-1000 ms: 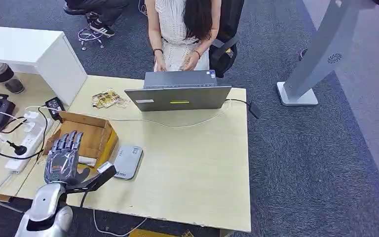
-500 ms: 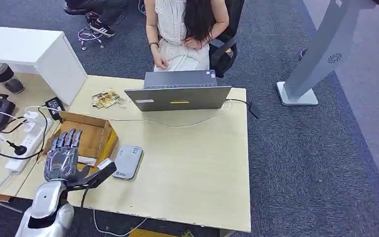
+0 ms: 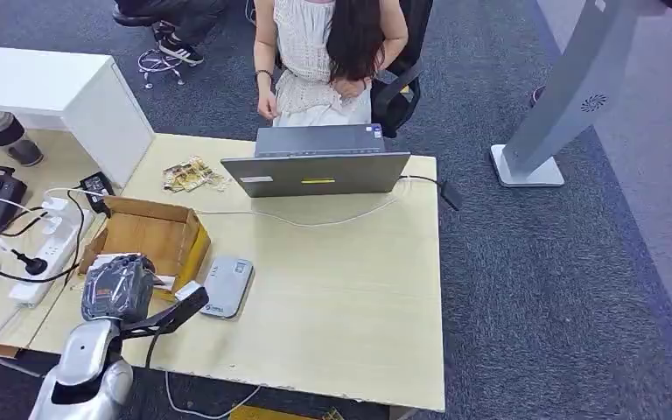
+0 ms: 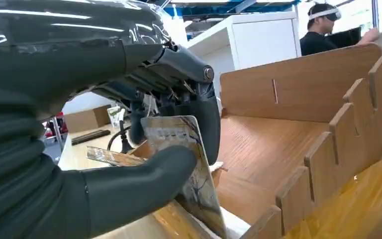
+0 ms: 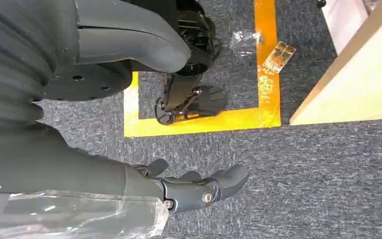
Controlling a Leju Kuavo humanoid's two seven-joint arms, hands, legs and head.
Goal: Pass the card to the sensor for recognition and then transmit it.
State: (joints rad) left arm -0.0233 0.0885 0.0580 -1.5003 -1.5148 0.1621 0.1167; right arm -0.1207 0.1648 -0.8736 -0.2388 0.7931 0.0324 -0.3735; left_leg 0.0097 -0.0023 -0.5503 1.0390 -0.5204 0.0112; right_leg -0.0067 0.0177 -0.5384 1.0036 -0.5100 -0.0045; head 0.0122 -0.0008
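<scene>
Card: pinched in my left hand [image 4: 144, 149] — the card [image 4: 189, 164] stands on edge between my thumb and curled fingers [image 4: 206, 124], at the near lip of the wooden tray [image 4: 278, 144].
Left hand: closed around the card; in the head view my left hand [image 3: 118, 287] sits over the tray's near edge, at about 7 o'clock on the table [image 3: 341, 289].
Right hand: hanging beside me over the carpet, my right hand [image 5: 199, 186] has its fingers open and holds nothing.
Sensor: the grey reader [image 3: 227, 286] lies flat on the table just beside the tray, at 3 o'clock from my left hand, not touching it.
Done so far: I judge the pick-up made — card gripped, seemingly lifted clear of the tray floor.
Left to do: carry the card over the reader for recognition, then hand it on.
Receiver: a person [image 3: 328, 52] sits behind the laptop [image 3: 319, 171] at 12 o'clock, well apart.
Risk: the pinch looks shallow; the card may tilt on the way.
</scene>
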